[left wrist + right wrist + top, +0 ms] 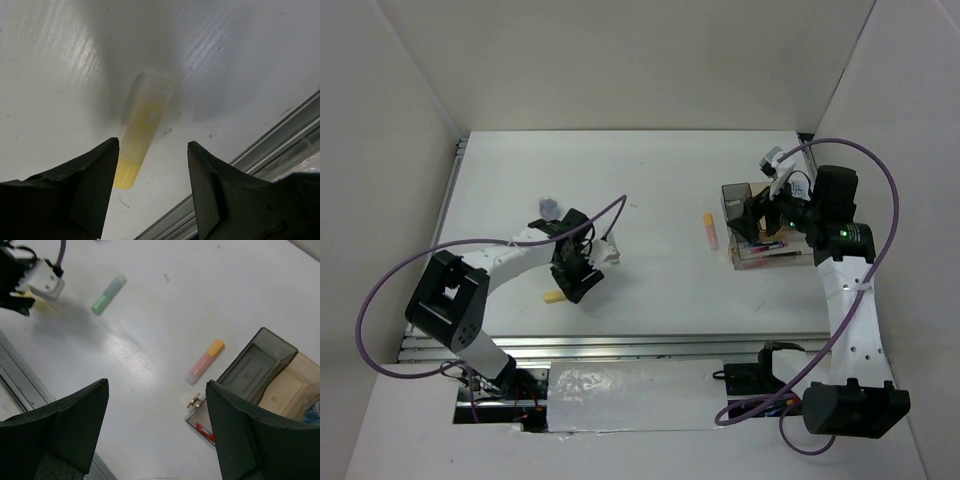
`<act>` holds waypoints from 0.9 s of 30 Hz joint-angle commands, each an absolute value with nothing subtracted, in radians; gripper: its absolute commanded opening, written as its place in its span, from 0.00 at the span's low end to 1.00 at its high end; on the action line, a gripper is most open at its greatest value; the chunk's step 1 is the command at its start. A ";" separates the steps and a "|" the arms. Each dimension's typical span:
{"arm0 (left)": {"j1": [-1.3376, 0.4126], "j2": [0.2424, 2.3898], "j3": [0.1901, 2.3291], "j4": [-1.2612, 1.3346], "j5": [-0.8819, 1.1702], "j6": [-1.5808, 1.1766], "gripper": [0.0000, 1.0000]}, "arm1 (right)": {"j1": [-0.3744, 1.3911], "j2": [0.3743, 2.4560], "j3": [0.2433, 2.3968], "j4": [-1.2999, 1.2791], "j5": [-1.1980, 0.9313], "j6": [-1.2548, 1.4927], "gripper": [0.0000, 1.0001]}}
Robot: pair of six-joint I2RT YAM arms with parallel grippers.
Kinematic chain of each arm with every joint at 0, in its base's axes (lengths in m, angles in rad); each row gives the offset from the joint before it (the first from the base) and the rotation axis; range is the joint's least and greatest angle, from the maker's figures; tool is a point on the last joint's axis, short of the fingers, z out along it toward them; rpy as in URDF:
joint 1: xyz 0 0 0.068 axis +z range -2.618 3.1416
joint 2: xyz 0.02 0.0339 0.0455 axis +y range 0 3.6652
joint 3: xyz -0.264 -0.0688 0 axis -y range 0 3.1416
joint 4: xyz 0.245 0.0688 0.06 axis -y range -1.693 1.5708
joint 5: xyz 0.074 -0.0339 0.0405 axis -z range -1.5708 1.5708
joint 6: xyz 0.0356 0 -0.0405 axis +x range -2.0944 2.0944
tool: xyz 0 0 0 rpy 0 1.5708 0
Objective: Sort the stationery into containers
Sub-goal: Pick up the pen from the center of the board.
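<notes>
A yellow highlighter [140, 130] lies on the white table, seen between my left gripper's [153, 143] open fingers and nearer the left one. In the top view it [554, 296] sits just left of that gripper [577, 284]. My right gripper [157, 384] is open and empty, held high over the left end of the clear brownish container [260, 360], which also shows in the top view [790, 255]. A red pen [204, 431] lies in the container. An orange highlighter [205, 361] lies just left of it. A green highlighter [108, 293] lies near the left arm.
A grey-patterned tape roll [549, 207] sits behind the left arm. A metal rail [260, 150] runs along the table's near edge, close to the yellow highlighter. White walls enclose the table on three sides. A small metal clasp [194, 401] sits at the container's corner.
</notes>
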State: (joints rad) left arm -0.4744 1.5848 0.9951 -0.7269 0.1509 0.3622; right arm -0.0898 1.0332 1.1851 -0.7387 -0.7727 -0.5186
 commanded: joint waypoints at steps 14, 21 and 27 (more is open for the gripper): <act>-0.571 1.733 0.974 -0.552 -0.052 0.336 0.38 | -0.232 0.982 1.172 -0.634 -0.950 -0.201 0.85; -0.542 1.692 1.078 -0.587 0.070 0.246 0.00 | -0.227 0.951 1.117 -0.529 -0.957 -0.081 0.83; -0.399 1.649 1.369 -0.620 0.527 0.038 0.00 | -0.100 0.957 1.082 -0.430 -0.864 0.101 0.73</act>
